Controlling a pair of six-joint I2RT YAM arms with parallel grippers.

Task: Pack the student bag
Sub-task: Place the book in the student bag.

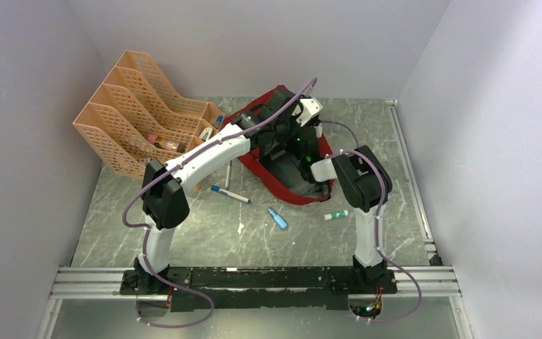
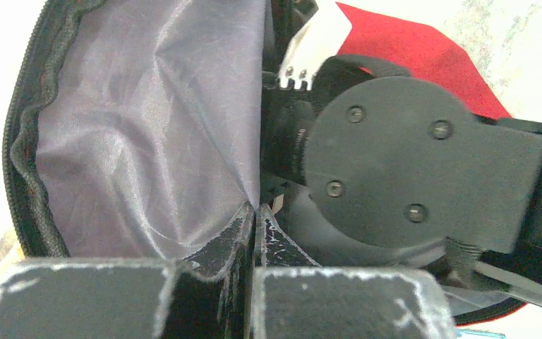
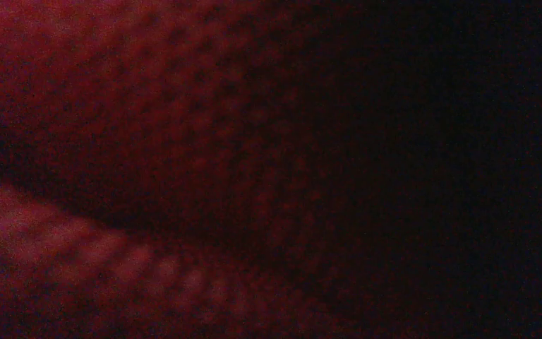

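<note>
One student bag (image 1: 291, 196) lies at 12 o'clock on the marble table (image 1: 183, 236). Your left gripper (image 2: 254, 233) is pinched tight on its grey lining (image 2: 134, 127), likely to hold the mouth wide while your right arm (image 1: 358, 180) reaches inside. Right gripper buried, can't tell its state. Loose markers (image 1: 277, 218) at the bag's 6 o'clock, orange rack (image 1: 130, 116) at 10, grey walls (image 1: 494, 106).

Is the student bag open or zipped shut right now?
Open. On the student bag the zipper edge is parted, grey lining exposed, pinched by the left gripper.

Dark-red student bag (image 2: 134, 141) lies open, grey lining showing.
</note>
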